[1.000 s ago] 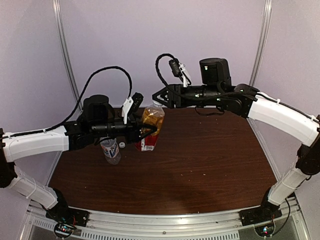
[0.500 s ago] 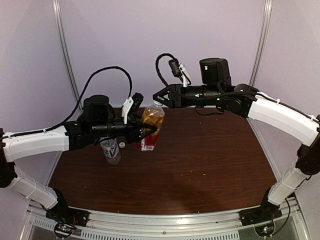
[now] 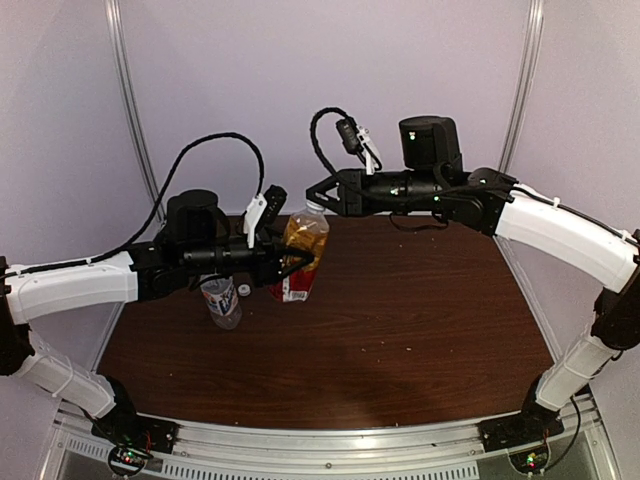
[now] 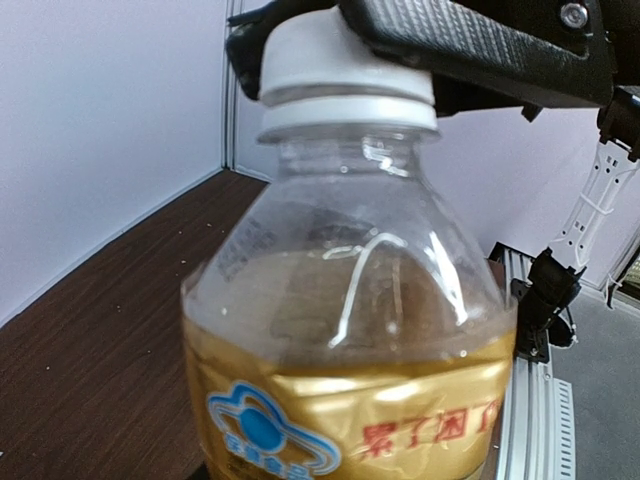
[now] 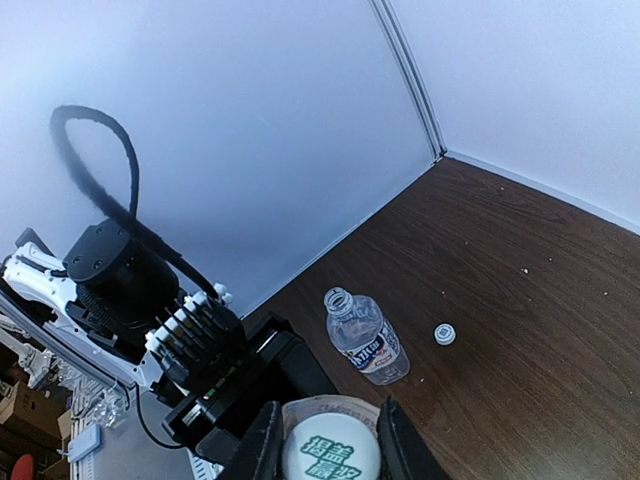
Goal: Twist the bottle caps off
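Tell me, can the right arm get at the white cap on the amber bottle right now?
Yes, it seems: the right gripper is closed on the cap, nothing between, and the left gripper holds the amber bottle.

Soft, even light is given from above, so that the pale walls are rendered a flat lilac-grey and only faint, diffuse shadows are cast on the dark table. In the left wrist view the amber bottle is shown in sharp focus with curved white glints on its clear shoulder, its white cap is nearly washed out, and the background behind is softened. In the right wrist view the corner post is bent by wide-angle distortion and the black cable is smeared, while the top external view is grainy.
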{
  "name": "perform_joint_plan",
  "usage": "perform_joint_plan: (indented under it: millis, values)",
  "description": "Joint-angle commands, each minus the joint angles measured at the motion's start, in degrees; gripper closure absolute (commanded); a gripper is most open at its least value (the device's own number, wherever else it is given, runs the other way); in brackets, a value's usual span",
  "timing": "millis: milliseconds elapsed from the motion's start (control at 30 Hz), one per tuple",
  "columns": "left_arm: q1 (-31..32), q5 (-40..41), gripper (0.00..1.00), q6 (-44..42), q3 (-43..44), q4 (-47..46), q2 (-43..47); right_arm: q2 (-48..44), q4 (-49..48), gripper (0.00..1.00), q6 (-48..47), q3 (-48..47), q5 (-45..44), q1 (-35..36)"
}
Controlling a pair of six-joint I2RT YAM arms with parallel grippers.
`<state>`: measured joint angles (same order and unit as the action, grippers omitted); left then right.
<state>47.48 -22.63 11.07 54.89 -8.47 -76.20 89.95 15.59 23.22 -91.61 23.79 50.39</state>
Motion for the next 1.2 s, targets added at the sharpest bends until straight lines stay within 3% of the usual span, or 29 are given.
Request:
perform_joint_plan:
  millis: [0,100,333,533,800,933,1067,1167]
  values:
    - [0.3,-0.4,0.65,-0.5,1.3,-2.1,0.9,-0.3,-2.2,0.86,-4.0,0.3,2.2,0.2]
    - [0.3,-5.2,0.64,-0.6,0.7,-3.4,1.5,-0.3,-2.8,0.87,-8.7,0.5,7.7,-0.9]
    - [0.3,-26.3,0.65,-0.3,0.1,-7.4,1.8,0.7,-1.7,0.83,-22.0,0.3,29.1,-4.0]
    - [0.3,-33.8,0.65,0.7,0.6,-8.3,1.6,3.0,4.4,0.81,-31.9,-2.7,40.4,-5.6]
    - [0.3,-32.4,0.65,0.9,0.4,-8.4,1.3,2.3,3.5,0.69,-28.9,-2.9,37.0,-5.8]
    - [0.3,-29.8,0.65,0.4,0.5,-7.7,1.1,0.5,1.5,0.56,-24.1,-2.0,32.8,-5.9]
    - [0.2,-26.3,0.64,-0.7,0.8,-5.8,0.4,-2.2,-1.2,0.33,-19.6,0.3,29.6,-5.7]
    - [0.2,-24.3,0.64,-1.0,1.5,-4.6,-0.1,-4.3,-1.2,0.22,-17.8,1.2,26.3,-5.3]
